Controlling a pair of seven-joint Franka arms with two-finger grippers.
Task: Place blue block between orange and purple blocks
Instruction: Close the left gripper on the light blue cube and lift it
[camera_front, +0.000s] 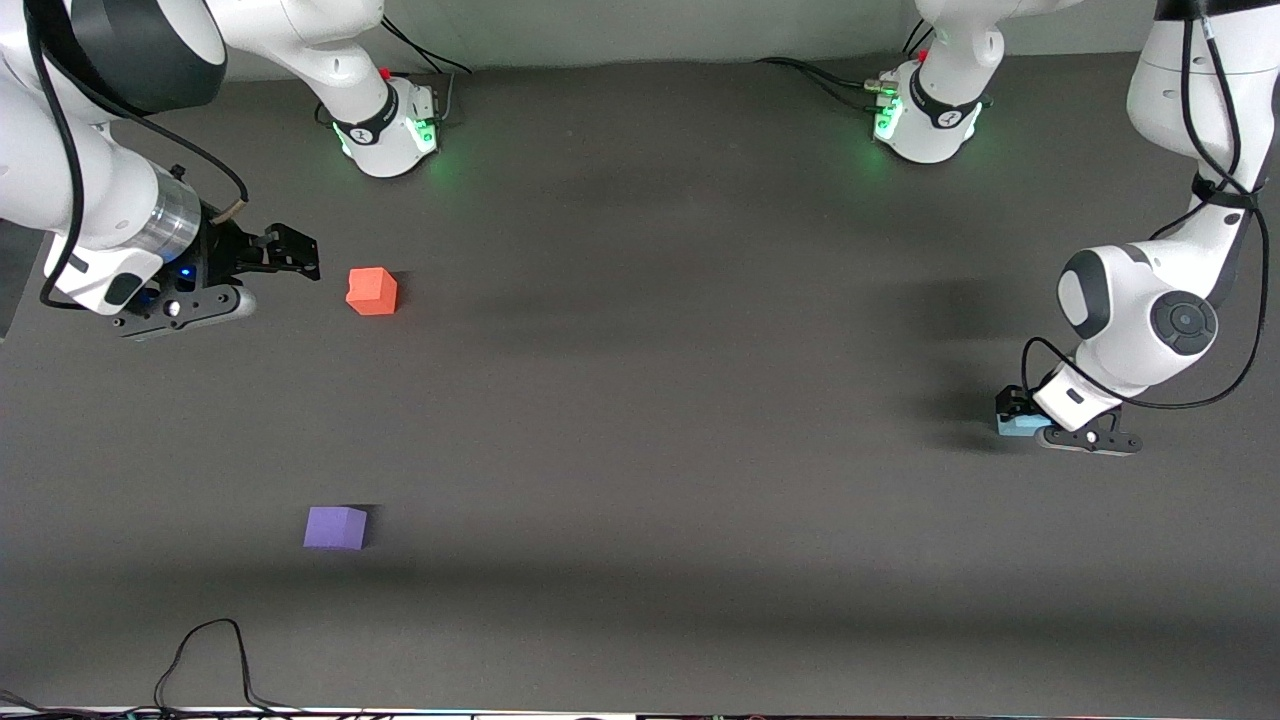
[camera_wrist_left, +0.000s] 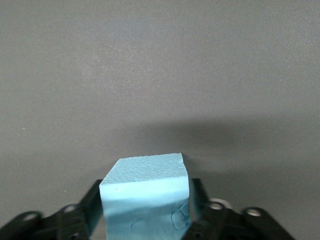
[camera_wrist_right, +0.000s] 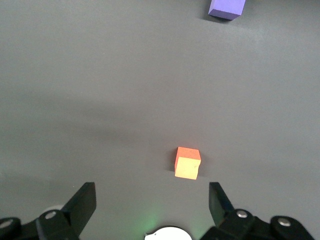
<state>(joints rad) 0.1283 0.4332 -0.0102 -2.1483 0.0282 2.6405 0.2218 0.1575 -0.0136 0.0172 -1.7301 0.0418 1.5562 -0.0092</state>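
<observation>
While left claw (camera_wrist_left: 145, 220) closes on blue block (camera_wrist_left: 145, 200) – half hidden | right claw (camera_wrist_right: 150, 202) spread – waiting

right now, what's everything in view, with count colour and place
blue block: one, light sky-blue, between the left gripper's fingers at the left arm's end of the table
orange block: one, orange-red, on the table toward the right arm's end, beside the right gripper
purple block: one, violet, on the table nearer the front camera than the orange block, with a bare gap between the two
table: one, dark grey
cable: one black loop at the table edge nearest the front camera
left gripper: one, black, low at the table, fingers closing on the blue block
right gripper: one, black, fingers open, arm waiting
</observation>
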